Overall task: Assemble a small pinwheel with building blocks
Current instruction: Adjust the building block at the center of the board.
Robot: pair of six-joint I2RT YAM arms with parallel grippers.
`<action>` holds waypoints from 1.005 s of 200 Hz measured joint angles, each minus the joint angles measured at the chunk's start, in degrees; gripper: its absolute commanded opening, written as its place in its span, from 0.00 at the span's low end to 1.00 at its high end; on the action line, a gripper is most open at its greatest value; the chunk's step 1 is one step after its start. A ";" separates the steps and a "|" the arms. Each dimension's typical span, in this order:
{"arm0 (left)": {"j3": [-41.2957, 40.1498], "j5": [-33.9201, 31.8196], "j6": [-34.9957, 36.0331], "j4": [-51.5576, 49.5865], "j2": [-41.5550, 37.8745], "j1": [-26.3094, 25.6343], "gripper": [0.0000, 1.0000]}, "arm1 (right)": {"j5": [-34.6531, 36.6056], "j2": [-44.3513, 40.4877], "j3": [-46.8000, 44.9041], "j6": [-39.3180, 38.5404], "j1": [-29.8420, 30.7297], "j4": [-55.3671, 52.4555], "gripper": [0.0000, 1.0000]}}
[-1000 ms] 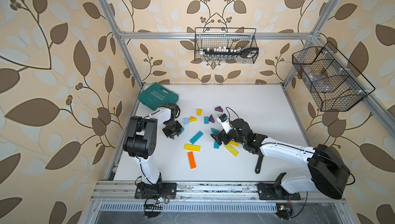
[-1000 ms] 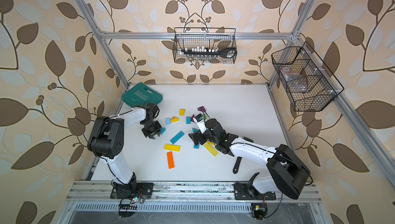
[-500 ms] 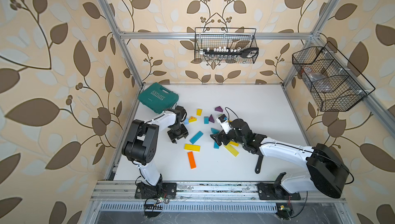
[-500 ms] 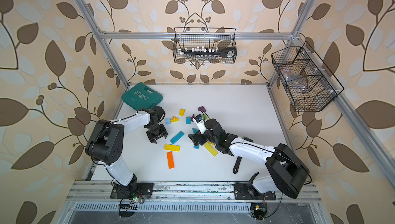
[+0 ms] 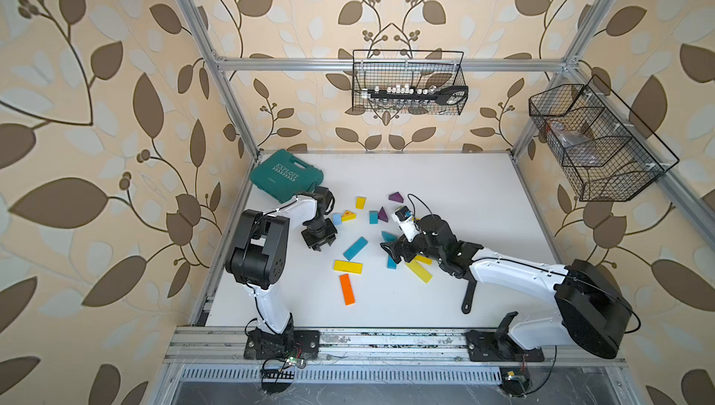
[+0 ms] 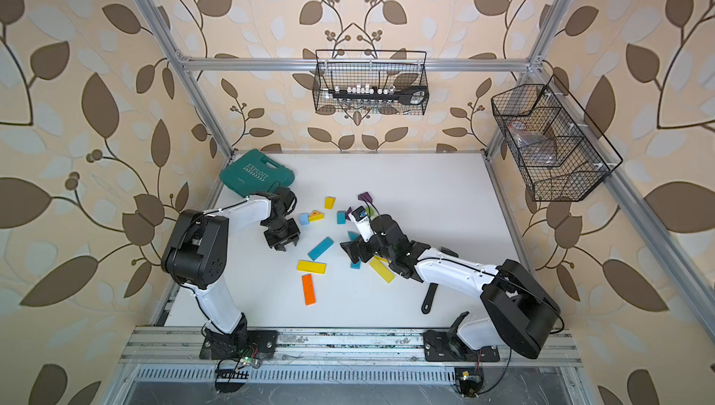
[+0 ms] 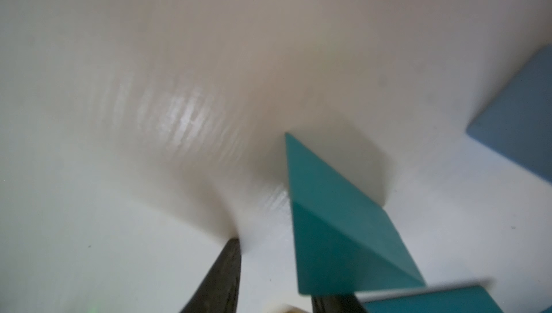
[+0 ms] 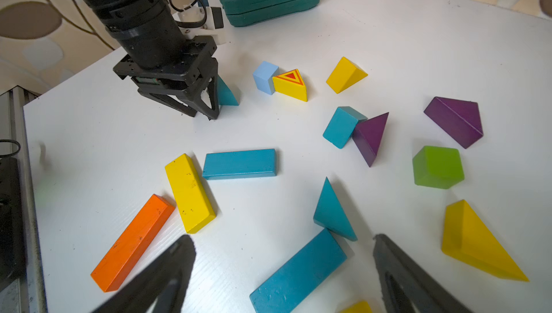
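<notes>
The teal wedge [image 8: 227, 94] stands upright on the bench [image 5: 445, 198], touching one finger of the left gripper [image 8: 203, 114] on the side toward the pale blue cube [image 8: 264, 77]. That gripper points straight down with its jaws drawn close together; whether they pinch the wedge or only brush it I cannot tell. A yellow triangle block [image 8: 291, 85] with a red mark touches the cube's far side.

Between the two grippers a teal bar [image 8: 239, 163], a yellow bar [image 8: 189, 193] and an orange bar [image 8: 133, 242] lie flat, close together. The right gripper [image 8: 282, 238] is spread wide and grasps nothing. A second teal bar [image 8: 298, 269] lies flat under the gap between its fingers, with a second teal wedge [image 8: 331, 210] at the bar's far end. A big yellow wedge [image 8: 475, 245] sits just outside one finger. Farther ahead of this gripper are a teal cube [image 8: 342, 126] against a purple wedge [image 8: 370, 136], and a green cube [image 8: 437, 166].

The bench is matte white. The left gripper stands near its left edge, with the teal case [image 5: 286, 175] behind it in the back corner. A dark wrench [image 5: 469, 294] lies behind the right gripper, beside its arm. Beyond the blocks, bare white surface runs to the back wall and the right edge. An aluminium frame [image 5: 387, 63] bounds the bench. A back basket [image 5: 387, 74] and a side basket [image 5: 603, 178] hang above it on leaf-patterned walls.
</notes>
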 measured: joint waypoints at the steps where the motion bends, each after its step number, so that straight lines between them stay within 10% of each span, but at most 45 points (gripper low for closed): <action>1: 0.02 0.00 0.02 0.02 0.00 0.02 0.38 | 0.02 0.00 0.00 0.00 0.00 0.00 0.94; 201: 8.07 0.31 4.33 0.94 5.88 1.88 0.36 | -0.13 0.20 0.00 0.00 0.00 0.57 0.94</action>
